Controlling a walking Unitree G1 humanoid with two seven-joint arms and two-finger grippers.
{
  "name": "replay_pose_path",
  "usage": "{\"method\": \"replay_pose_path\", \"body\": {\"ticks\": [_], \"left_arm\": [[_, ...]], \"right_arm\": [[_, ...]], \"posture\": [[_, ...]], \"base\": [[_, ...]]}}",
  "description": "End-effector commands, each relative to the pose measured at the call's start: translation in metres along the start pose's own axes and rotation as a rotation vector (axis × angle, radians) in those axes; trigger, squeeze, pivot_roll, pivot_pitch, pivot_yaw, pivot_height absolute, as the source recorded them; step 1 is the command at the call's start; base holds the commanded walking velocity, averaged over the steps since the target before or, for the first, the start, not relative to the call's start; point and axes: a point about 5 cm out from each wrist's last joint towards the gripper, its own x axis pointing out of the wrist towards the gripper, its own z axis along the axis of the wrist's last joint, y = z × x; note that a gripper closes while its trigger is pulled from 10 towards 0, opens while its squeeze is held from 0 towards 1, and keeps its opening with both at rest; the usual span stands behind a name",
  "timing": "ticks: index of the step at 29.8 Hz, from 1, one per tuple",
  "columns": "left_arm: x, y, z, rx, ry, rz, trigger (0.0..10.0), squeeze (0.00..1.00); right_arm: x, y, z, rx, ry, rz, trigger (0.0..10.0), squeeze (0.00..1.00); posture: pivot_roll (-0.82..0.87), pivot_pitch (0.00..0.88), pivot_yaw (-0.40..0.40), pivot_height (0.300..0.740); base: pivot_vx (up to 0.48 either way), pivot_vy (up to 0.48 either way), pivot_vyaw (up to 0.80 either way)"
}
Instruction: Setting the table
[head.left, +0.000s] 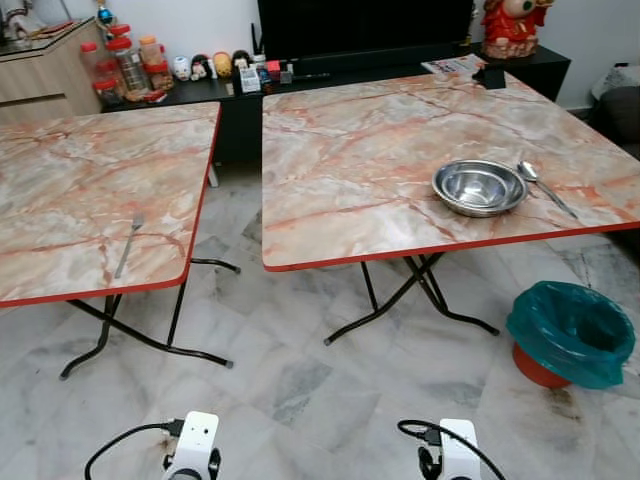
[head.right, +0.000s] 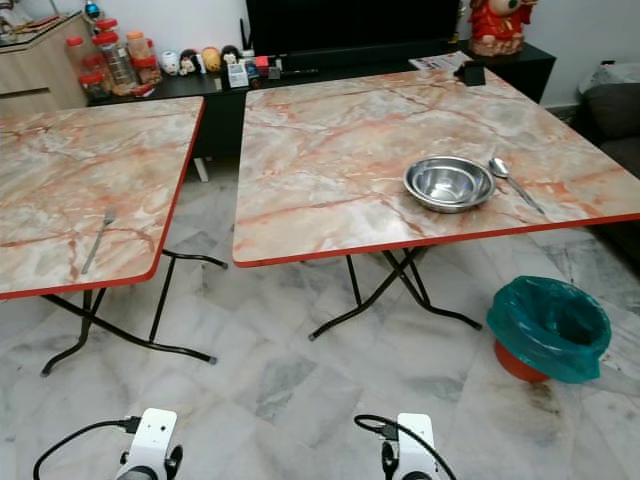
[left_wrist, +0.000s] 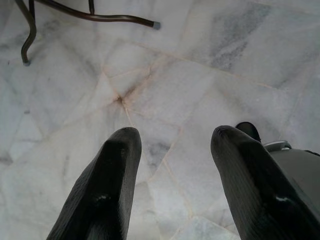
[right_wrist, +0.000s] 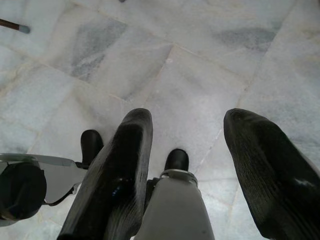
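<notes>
Two marbled, red-edged folding surfaces stand well ahead of both sets of fingers. The right surface (head.left: 400, 150) carries a round steel bowl (head.left: 479, 186), a smaller one inside, with a spoon (head.left: 545, 186) just beside it. The left surface (head.left: 90, 190) holds a thin fork (head.left: 127, 246). Left gripper (left_wrist: 175, 145) and right gripper (right_wrist: 187, 130) hang over the veined marble floor (head.left: 300, 380), fingers apart.

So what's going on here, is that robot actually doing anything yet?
Only moving its grippers so far. It stands on the marble floor facing two folding tables, both arms hanging, left gripper and right gripper open and empty. The right-hand table holds a steel bowl with a spoon beside it; a fork lies on the left-hand table.
</notes>
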Motion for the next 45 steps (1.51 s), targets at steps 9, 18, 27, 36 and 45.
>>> {"method": "replay_pose_path", "body": {"ticks": [9, 18, 27, 36, 45], "left_arm": [[-0.0004, 0.0048, -0.0040, 0.014, 0.024, 0.006, 10.0, 0.00], [-0.0005, 0.0055, -0.0043, 0.019, 0.025, 0.007, 10.0, 0.00], [-0.0007, 0.0075, -0.0053, 0.019, 0.027, 0.014, 10.0, 0.00], [-0.0010, 0.0088, -0.0060, 0.024, 0.027, 0.016, 10.0, 0.00], [0.0000, 0.0101, -0.0031, 0.033, 0.020, 0.015, 10.0, 0.00]], "right_arm": [[0.0006, -0.0016, 0.0001, 0.047, 0.012, -0.017, 10.0, 0.00], [0.0004, -0.0020, 0.0005, 0.050, 0.004, -0.017, 10.0, 0.00], [0.0005, -0.0005, 0.0005, 0.056, 0.004, -0.016, 10.0, 0.00], [0.0005, 0.0006, 0.0011, 0.064, -0.004, -0.007, 10.0, 0.00], [0.0017, 0.0020, 0.0072, 0.057, -0.030, 0.006, 10.0, 0.00]], "posture": [[0.02, 0.016, 0.087, 0.740], [0.02, 0.021, 0.091, 0.740], [0.03, 0.030, 0.093, 0.740], [0.03, 0.017, 0.094, 0.740], [0.03, 0.000, 0.096, 0.740]], "base": [[0.000, 0.359, 0.00], [0.000, 0.416, -0.39], [0.000, 0.427, 0.00], [0.000, 0.427, 0.00], [0.000, 0.426, 0.43]]}}
